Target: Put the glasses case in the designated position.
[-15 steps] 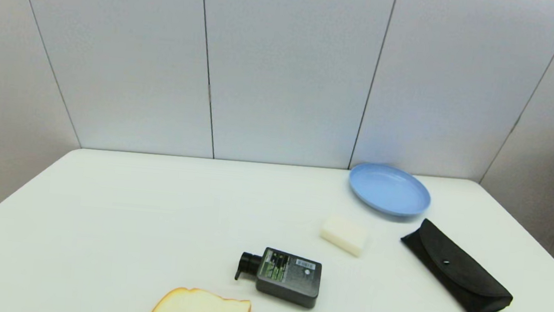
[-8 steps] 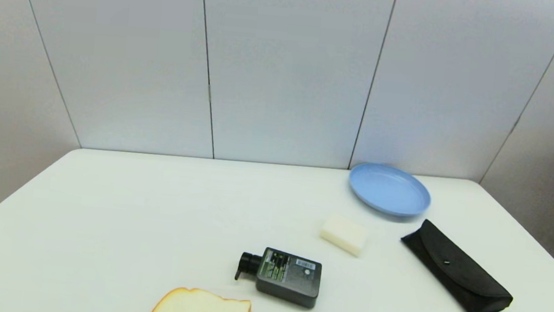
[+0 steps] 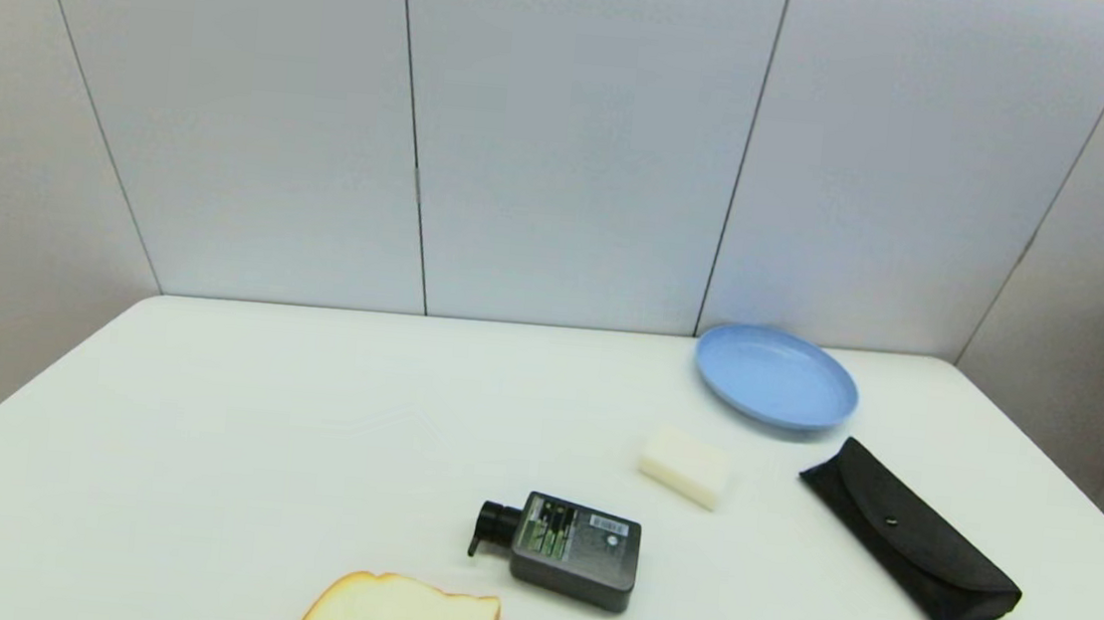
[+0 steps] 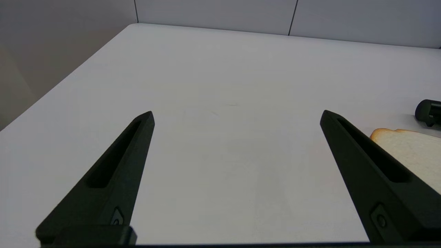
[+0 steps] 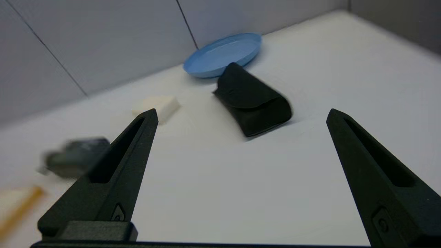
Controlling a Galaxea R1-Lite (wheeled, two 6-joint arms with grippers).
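The glasses case (image 3: pixel 910 534) lies flat on the right side of the white table (image 3: pixel 250 444), its long axis slanting from about ten o'clock at the far end to four o'clock at the near end in the head view; the curved flap with its small snap faces up and the blunt closed end points toward the robot's right. Its far tip sits just beside the blue plate (image 3: pixel 774 376) at the table's back edge, though whether the two touch cannot be told. A pale sponge block (image 3: pixel 686 467) lies at nine o'clock from the case, and a dark pump bottle (image 3: pixel 563 550) lies on its side well apart toward eight o'clock, nozzle pointing left. The right gripper (image 5: pixel 241 115) hangs above the table short of the case, fingers spread wide and grasping nothing, with the case's near end showing between them. The left gripper (image 4: pixel 236 115) is likewise spread wide and empty over bare table. Neither arm shows in the head view. A slice of bread (image 3: pixel 400 616) is cut off by the near edge, and in the right wrist view the bottle and bread are smeared.
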